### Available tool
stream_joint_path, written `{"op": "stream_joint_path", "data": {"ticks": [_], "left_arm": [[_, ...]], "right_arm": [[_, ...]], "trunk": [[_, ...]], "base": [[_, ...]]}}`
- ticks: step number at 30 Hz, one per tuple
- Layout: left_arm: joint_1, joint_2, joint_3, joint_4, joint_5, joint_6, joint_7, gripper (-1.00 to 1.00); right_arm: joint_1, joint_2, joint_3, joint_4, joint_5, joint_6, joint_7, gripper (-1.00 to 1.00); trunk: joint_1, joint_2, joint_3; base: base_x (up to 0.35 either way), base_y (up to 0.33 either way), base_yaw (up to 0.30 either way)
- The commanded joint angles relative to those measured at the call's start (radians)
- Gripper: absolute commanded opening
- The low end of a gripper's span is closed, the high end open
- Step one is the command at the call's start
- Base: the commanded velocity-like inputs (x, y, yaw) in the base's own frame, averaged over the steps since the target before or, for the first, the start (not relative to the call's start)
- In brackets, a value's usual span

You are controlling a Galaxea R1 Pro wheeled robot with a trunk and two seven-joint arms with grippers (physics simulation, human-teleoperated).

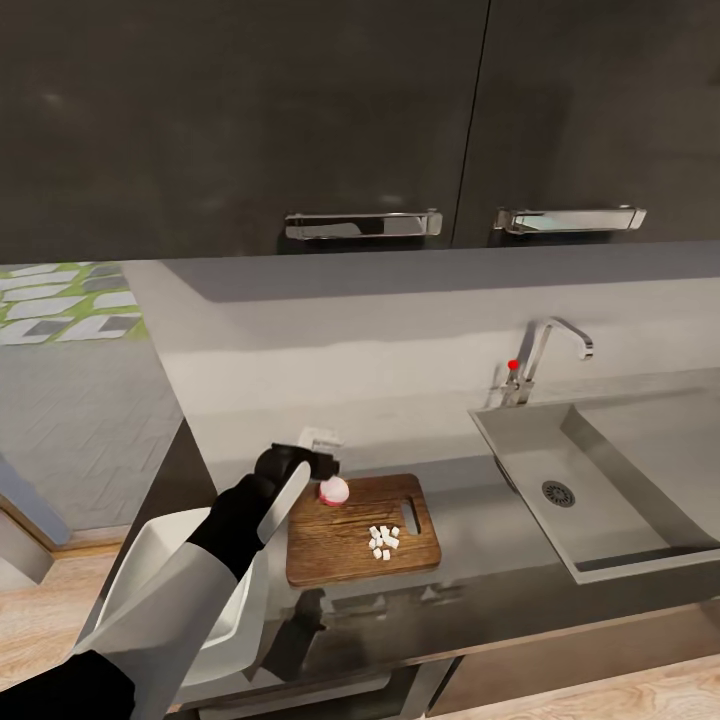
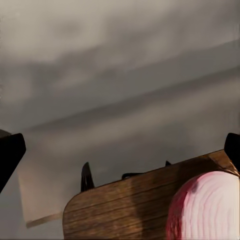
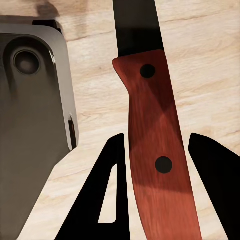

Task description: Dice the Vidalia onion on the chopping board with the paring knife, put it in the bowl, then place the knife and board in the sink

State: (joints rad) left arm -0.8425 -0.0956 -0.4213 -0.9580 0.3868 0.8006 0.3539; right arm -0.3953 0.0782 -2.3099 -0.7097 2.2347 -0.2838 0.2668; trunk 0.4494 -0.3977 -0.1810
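**Onion and dice on the board**

The left gripper point(image 1: 322, 462) stands open, empty, above the rounded pink onion point(image 1: 333, 490). White cubes point(image 1: 383, 541) dot the grained wooden board point(image 1: 340, 555) beside the matte sink point(image 1: 610, 500). The right gripper point(image 3: 156, 150) seemingly clamps the knife point(image 3: 155, 130) by its riveted red handle.

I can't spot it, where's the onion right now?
In the head view the Vidalia onion sits on the chopping board's far left corner, beside the left gripper.
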Motion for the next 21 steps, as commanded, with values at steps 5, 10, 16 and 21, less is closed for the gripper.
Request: {"op": "stream_joint_path", "data": {"ticks": [5,10,16,21], "left_arm": [[-0.001,0.003,-0.002,0.014,0.01,0.001,0.01,1.0],[-0.001,0.01,-0.002,0.024,0.01,0.001,0.009,1.0],[-0.001,0.011,-0.002,0.039,0.01,0.0,0.01,1.0],[-0.001,0.011,-0.002,0.042,0.01,0.0,0.01,1.0]], "right_arm": [[-0.002,0.0,-0.005,-0.004,0.005,-0.008,0.003,-1.0],[-0.002,0.0,-0.004,-0.004,0.005,-0.008,0.003,-1.0],[-0.002,0.0,-0.005,-0.004,0.005,-0.008,0.003,-1.0],[-0.002,0.0,-0.004,-0.004,0.005,-0.008,0.003,-1.0]], "trunk": [[0.001,-0.002,-0.002],[0.001,-0.002,-0.002],[0.001,-0.002,-0.002],[0.001,-0.002,-0.002]], "base": [[0.0,0.0,0.0],[0.0,0.0,0.0],[0.0,0.0,0.0],[0.0,0.0,0.0]]}}
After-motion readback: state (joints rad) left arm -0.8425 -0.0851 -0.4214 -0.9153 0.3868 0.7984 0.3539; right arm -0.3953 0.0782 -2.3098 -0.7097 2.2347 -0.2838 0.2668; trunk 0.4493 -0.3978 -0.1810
